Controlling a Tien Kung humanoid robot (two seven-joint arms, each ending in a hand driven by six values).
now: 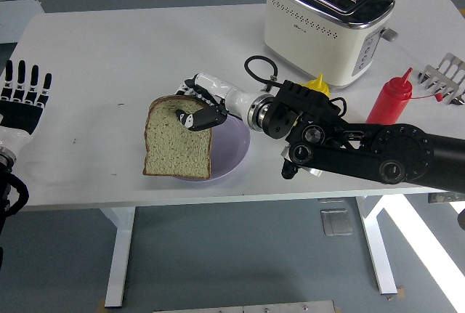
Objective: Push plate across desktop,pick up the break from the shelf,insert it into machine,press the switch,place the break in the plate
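My right hand (196, 113) is shut on a slice of bread (178, 141), pinching it near its top edge. The slice hangs tilted over the left part of the lavender plate (231, 149), hiding most of it. I cannot tell whether the bread's lower edge touches the plate. The cream toaster (327, 19) stands at the back right with its slots empty. At the far left edge my left hand (25, 95) rests open with its fingers pointing up. The metal shelf rack (445, 77) shows at the right edge.
A red sauce bottle (391, 95) stands behind my right forearm, and a yellow bottle cap (317, 82) peeks out behind the arm. My right arm (363, 149) lies across the table's front right.
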